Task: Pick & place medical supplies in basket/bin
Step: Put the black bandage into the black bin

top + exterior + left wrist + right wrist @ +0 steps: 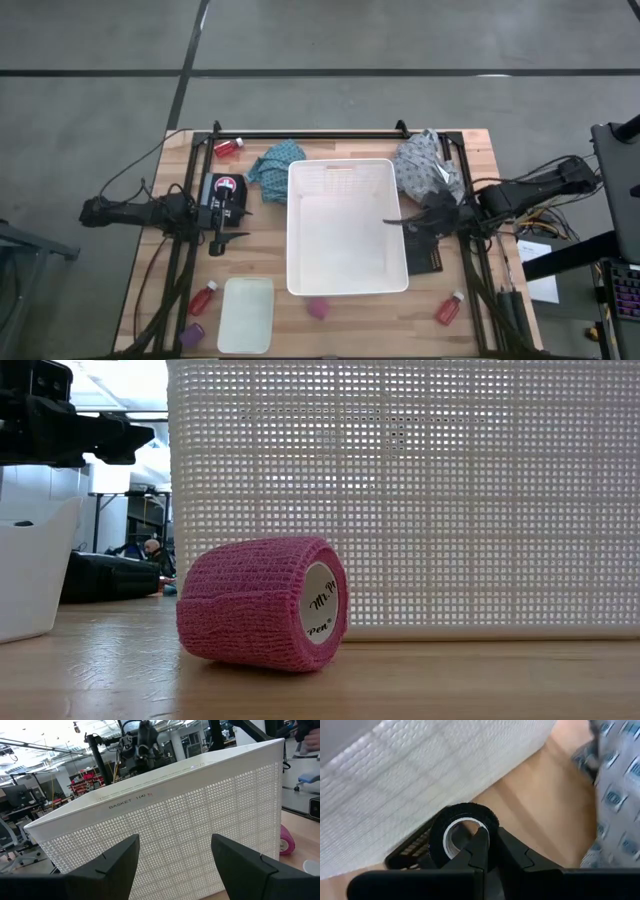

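Gripped by one wall in our right gripper's [481, 840] closed jaws, a black tape roll [462, 822] sits beside the white basket [340, 172]; we set it down outside the basket next. Left gripper [175, 852] waits half-open, empty.

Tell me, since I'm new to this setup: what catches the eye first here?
The big white basket fills the table's middle, nothing visible inside it. At its right rim the right gripper has its jaws shut on a black roll. A pink roll lies against the basket's near wall, and the left gripper waits open on the left.
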Tool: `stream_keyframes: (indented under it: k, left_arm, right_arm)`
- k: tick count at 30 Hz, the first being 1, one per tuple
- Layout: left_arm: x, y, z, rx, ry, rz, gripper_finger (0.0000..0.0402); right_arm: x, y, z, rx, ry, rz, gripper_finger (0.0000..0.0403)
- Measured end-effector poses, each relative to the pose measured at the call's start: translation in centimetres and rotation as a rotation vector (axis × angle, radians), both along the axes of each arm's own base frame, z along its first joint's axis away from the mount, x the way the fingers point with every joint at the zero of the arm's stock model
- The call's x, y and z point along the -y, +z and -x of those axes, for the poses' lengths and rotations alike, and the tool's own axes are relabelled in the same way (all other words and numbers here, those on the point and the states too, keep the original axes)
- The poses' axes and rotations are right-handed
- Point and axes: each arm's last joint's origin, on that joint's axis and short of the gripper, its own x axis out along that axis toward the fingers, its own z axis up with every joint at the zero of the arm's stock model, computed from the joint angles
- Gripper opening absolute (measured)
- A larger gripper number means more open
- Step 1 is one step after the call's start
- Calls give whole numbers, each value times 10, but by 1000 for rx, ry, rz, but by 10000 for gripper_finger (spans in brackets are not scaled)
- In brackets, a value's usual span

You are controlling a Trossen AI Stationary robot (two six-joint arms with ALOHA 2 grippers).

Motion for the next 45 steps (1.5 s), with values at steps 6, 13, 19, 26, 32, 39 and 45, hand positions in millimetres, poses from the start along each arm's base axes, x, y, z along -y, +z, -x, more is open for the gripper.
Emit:
stream_keyframes:
  k: [6, 13, 19, 26, 32, 39, 45]
  left_arm:
    - [0, 0, 0, 0, 0, 0, 253]
    - [0, 0, 0, -1, 0, 0, 253]
    - [0, 0, 0, -1, 0, 0, 253]
    - [0, 0, 0, 0, 0, 0, 253]
    - [0, 0, 0, 0, 0, 0, 253]
    - [0, 0, 0, 0, 0, 0, 253]
    - [0, 0, 0, 0, 0, 0, 253]
  right_arm:
    - [-13, -2, 6, -17, -38, -77, 22]
    - [-31, -6, 10, -38, -43, -139, 22]
    - [-46, -15, 7, -95, -95, -152, 22]
    - [-59, -15, 0, -189, -189, -92, 22]
    - [-70, -23, -6, -272, -290, -30, 22]
    - [-81, -34, -9, -290, -401, -40, 22]
    - [-86, -39, -9, -293, -430, -37, 22]
